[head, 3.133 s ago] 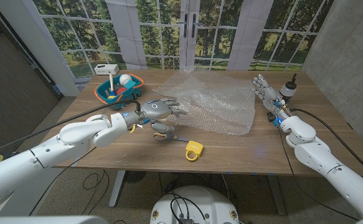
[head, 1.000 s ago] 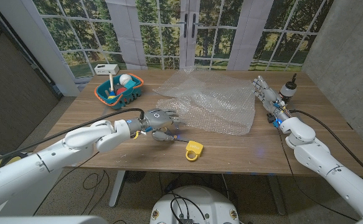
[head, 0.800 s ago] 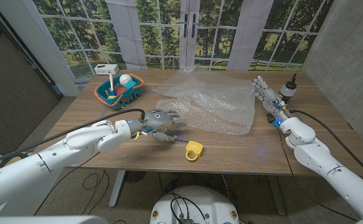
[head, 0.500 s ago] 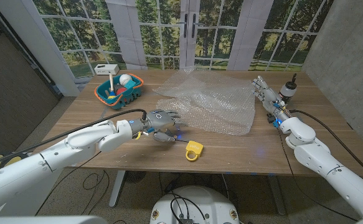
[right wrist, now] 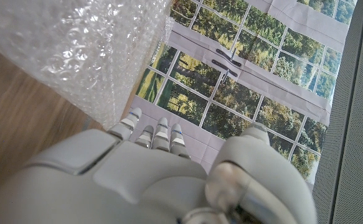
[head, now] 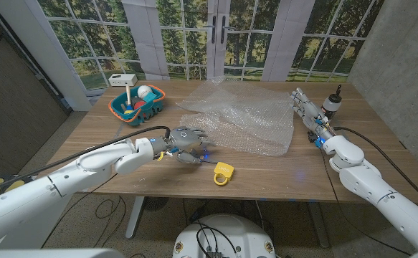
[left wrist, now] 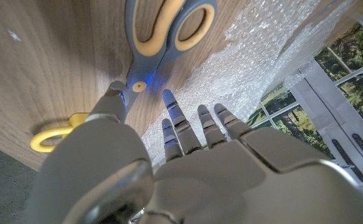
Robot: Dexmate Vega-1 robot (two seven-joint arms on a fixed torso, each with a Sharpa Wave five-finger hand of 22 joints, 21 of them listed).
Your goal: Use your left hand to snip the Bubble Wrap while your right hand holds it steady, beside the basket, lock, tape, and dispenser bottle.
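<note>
The clear bubble wrap (head: 246, 118) lies crumpled across the middle of the table. Scissors (left wrist: 169, 25) with grey handles and yellow inner rims lie on the wood by the wrap's near left corner. My left hand (head: 186, 139) hovers low over the scissors (head: 193, 160), fingers extended and apart, holding nothing. In the left wrist view its thumb (left wrist: 113, 102) is close beside the blades. My right hand (head: 305, 107) stands at the wrap's right edge with fingers straight; the right wrist view shows the wrap (right wrist: 75, 50) just beyond the fingertips (right wrist: 156, 134).
A yellow lock (head: 223, 172) lies near the front edge, just right of the scissors. A blue and orange basket (head: 138, 104) with items stands at the back left. The dispenser bottle (head: 332, 100) stands to the right of my right hand. A white box (head: 122, 79) sits at the far left edge.
Since three seconds ago my left hand has come down and nearer over the scissors, covering part of them. Over the last second it barely shifts. The right arm stays still.
</note>
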